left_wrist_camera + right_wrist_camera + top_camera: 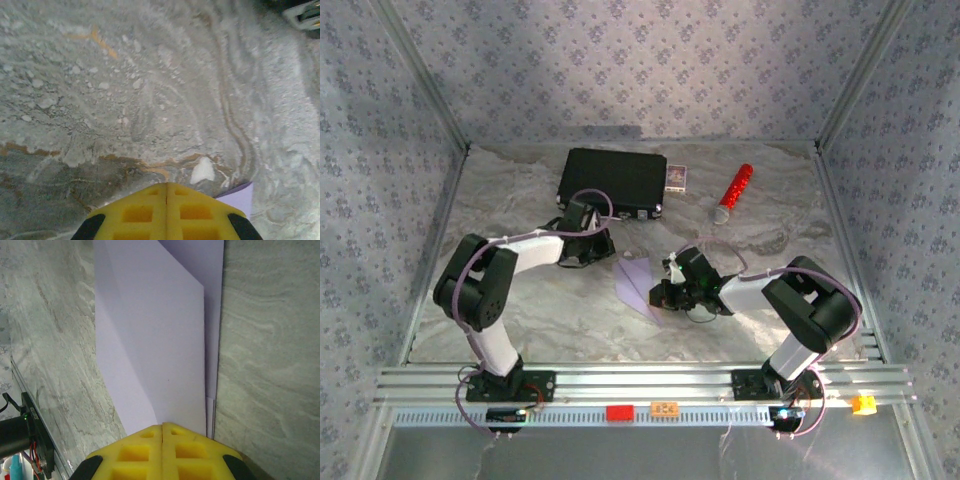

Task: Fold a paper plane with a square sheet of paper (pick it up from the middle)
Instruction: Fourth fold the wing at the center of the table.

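Shows the folded lilac paper sheet [150, 340] flat on the middle of the surface [265, 340]. Has the right end effector [163, 426] pressed together at its edge, the left end effector [166, 186] pressed together beside a corner.

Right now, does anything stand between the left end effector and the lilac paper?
Nothing visible does: bare marbled table lies between the left end effector and the lilac paper, whose corner sits just beside it.

The surface [520, 210] carries one folded lilac paper sheet [638, 280], one black case [615, 180], one small card box [677, 177] and one red-and-silver cylinder [732, 193]. Two arms stand at its near edge: one left arm [485, 290], one right arm [810, 310].
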Robot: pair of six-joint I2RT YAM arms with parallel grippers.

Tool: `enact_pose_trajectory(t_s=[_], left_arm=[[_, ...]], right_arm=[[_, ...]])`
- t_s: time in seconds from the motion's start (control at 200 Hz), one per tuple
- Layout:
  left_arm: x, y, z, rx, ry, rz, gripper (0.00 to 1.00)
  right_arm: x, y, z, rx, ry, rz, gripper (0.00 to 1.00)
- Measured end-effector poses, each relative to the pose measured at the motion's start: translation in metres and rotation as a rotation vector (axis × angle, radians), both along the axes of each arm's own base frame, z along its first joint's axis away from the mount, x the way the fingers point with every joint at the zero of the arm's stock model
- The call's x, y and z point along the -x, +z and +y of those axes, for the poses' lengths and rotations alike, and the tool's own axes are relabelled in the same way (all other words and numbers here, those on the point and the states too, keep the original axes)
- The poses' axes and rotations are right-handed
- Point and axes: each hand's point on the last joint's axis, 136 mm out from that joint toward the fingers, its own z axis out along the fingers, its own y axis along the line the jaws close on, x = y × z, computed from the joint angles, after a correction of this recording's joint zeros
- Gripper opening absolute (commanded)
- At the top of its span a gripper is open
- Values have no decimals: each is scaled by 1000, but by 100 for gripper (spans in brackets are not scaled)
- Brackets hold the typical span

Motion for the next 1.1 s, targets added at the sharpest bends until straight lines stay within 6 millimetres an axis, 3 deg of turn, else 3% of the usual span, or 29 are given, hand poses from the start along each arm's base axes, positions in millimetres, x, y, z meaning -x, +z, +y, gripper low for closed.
enact_pose_trajectory(t_s=[0.17, 0.26, 0.52, 0.735, 1.099], left_arm=[[9, 23, -3, 20, -13, -55, 6], [20, 29, -16, 39, -59, -63, 6], [67, 18, -64, 89, -239, -8, 6], [61, -1, -59, 69, -227, 12, 6], [64, 6, -76, 136, -287, -11, 4]], right_arm=[[3, 0, -2, 6, 3, 12, 0], [5, 1, -3, 12, 3, 19, 0], [8, 0, -7, 26, 1, 32, 0], [9, 0, -8, 30, 1, 37, 0], [9, 0, -8, 34, 0, 40, 0]])
